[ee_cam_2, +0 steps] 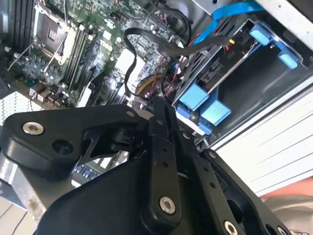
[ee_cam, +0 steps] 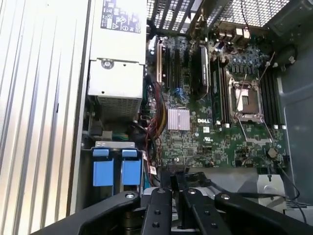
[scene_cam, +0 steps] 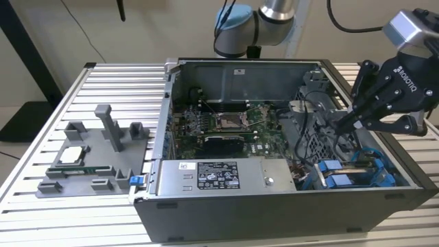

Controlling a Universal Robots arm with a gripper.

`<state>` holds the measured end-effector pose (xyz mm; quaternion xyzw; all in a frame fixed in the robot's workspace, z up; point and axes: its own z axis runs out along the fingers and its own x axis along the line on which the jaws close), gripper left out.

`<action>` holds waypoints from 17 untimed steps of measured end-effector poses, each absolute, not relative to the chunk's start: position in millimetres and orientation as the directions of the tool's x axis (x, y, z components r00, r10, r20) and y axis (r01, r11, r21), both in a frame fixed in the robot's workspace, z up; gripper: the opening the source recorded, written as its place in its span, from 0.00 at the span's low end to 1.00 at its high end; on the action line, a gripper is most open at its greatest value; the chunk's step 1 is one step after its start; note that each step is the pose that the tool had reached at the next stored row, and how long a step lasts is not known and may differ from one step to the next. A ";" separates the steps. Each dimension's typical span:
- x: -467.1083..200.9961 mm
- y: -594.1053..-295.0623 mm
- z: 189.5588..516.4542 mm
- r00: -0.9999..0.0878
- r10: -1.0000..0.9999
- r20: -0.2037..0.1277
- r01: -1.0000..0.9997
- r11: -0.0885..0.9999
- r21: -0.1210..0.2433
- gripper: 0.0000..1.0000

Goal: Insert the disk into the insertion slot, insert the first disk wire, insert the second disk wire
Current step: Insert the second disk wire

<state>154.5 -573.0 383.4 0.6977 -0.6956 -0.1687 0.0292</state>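
Note:
The disk in its blue carrier lies inside the insertion slot of the grey drive cage, at the case's front corner on the exterior view's right. Its blue tabs show in both wrist views. A blue wire runs along the disk's end. A black wire loops above the motherboard beside the cage. My black gripper points down into the case just behind the cage, fingers shut together. Whether its tips pinch a wire is hidden.
The open computer case rests on a slatted aluminium table. Inside are the motherboard with its processor socket and the power supply. A grey fixture holding small parts stands on the exterior view's left.

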 end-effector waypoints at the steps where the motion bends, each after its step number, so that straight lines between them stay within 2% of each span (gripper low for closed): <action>1: 152.9 -574.5 383.1 -0.023 -0.980 -0.195 -0.963 -0.031 0.269 0.00; 13: 131.2 -580.3 382.1 0.014 -0.981 -0.193 -0.996 -0.030 0.082 0.00; 17: 122.3 -582.1 380.3 0.021 -0.981 -0.192 -0.999 -0.030 0.046 0.00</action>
